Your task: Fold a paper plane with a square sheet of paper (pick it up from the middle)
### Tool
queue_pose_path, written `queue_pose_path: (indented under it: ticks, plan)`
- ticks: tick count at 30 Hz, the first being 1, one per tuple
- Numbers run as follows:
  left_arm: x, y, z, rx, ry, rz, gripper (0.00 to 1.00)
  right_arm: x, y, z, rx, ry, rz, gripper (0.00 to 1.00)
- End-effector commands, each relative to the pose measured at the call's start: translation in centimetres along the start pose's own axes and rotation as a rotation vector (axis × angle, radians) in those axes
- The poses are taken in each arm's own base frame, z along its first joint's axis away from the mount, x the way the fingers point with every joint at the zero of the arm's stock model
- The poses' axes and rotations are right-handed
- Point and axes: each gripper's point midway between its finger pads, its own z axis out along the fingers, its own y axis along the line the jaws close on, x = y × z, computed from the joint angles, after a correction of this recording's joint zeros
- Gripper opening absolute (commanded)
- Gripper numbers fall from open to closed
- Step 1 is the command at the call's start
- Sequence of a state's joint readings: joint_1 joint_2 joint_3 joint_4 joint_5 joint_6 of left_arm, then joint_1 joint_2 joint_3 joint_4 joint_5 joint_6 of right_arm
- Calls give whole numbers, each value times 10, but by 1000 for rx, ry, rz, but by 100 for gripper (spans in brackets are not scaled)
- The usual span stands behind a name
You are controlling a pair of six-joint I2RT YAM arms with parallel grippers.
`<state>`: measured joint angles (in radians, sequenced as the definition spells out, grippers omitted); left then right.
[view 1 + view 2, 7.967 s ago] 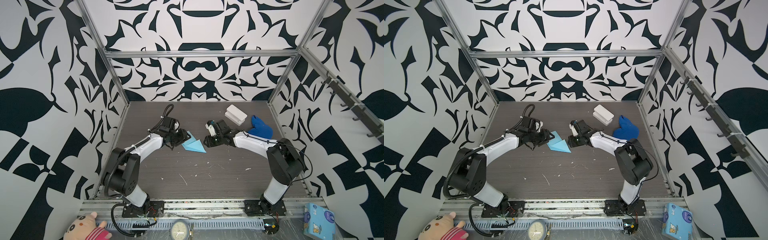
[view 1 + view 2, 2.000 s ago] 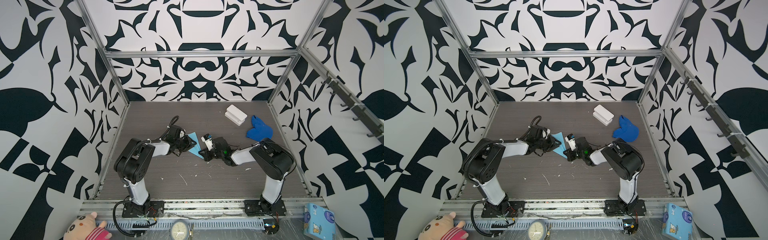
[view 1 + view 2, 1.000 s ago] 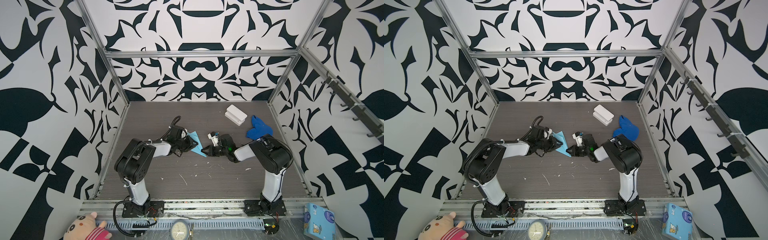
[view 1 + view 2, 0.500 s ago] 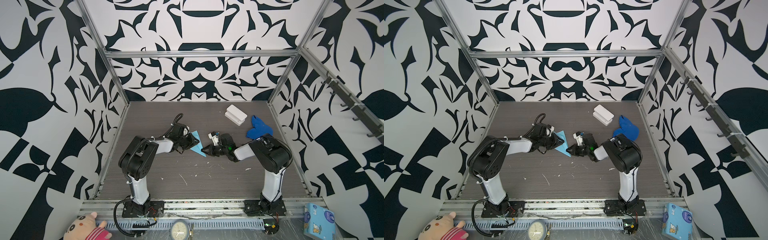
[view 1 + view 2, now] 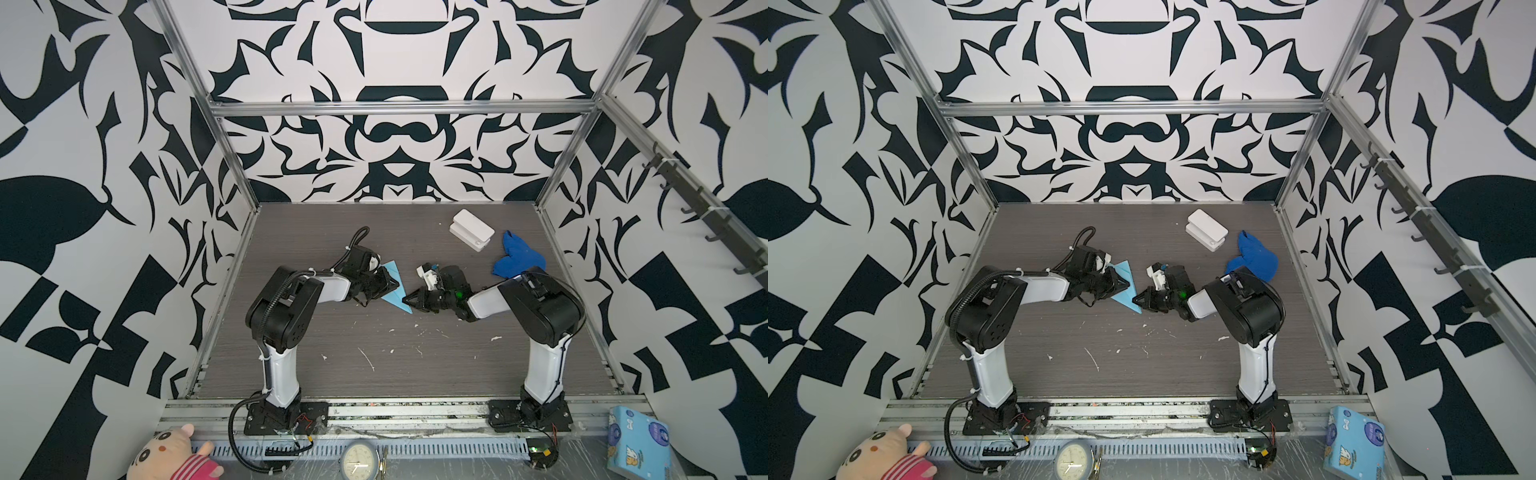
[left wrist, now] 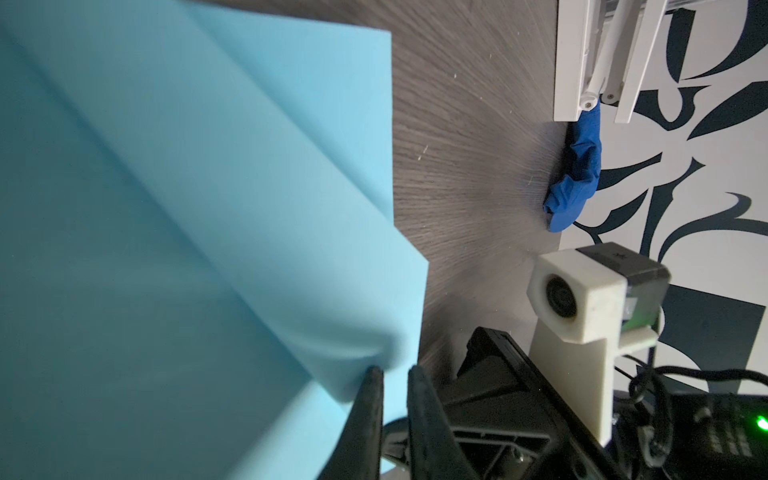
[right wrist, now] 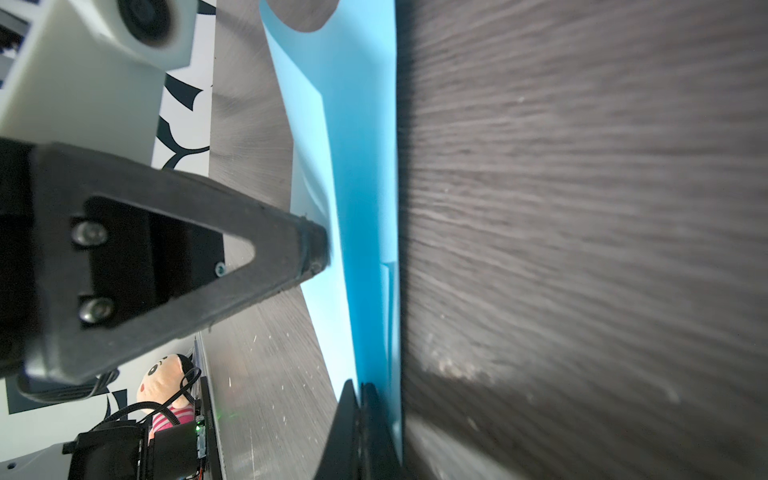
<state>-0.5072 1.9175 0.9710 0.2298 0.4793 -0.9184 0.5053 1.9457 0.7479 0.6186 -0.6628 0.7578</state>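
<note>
The square sheet of paper (image 5: pixel 397 300) (image 5: pixel 1126 297) is folded into a slim light-blue pointed triangle on the middle of the table. My left gripper (image 5: pixel 395 286) (image 5: pixel 1128 285) reaches over it from the left. In the left wrist view its jaws (image 6: pixel 392 374) stand a narrow gap apart at the curled edge of a raised flap of the paper (image 6: pixel 208 208). My right gripper (image 5: pixel 407 298) (image 5: pixel 1136 300) is shut, with its tip (image 7: pixel 359 388) at the near point of the paper (image 7: pixel 361 208), which is likely pinched between the fingers. The left fingertips (image 7: pixel 309 245) touch the flap there.
A royal-blue cloth lump (image 5: pixel 517 259) (image 6: pixel 575 178) and a white box (image 5: pixel 471 235) lie at the back right. White scraps (image 5: pixel 368 359) dot the near table. A plush toy (image 5: pixel 174 455), a clock (image 5: pixel 359 461) and a printed box (image 5: pixel 636 442) lie beyond the front rail.
My left gripper has moved a little to the right over the paper and its jaws have narrowed. The right gripper has closed at the paper's near point.
</note>
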Motion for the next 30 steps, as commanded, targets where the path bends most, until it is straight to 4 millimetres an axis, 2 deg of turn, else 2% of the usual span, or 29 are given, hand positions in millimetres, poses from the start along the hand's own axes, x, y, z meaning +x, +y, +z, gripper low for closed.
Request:
queue_pose_path:
  ticks: [1,16,25,30]
  plan:
    - [2,4,5,-23,23,-6,16,0,-8,2,31,18,29,3]
    - [4,10,9,-38,34,-13,15,1,-15,0,68,44,76,10]
    - [1,4,10,-18,38,0,16,3,-19,-1,91,50,80,7]
    - [3,10,14,-35,53,-9,15,5,-22,-1,103,54,82,7]
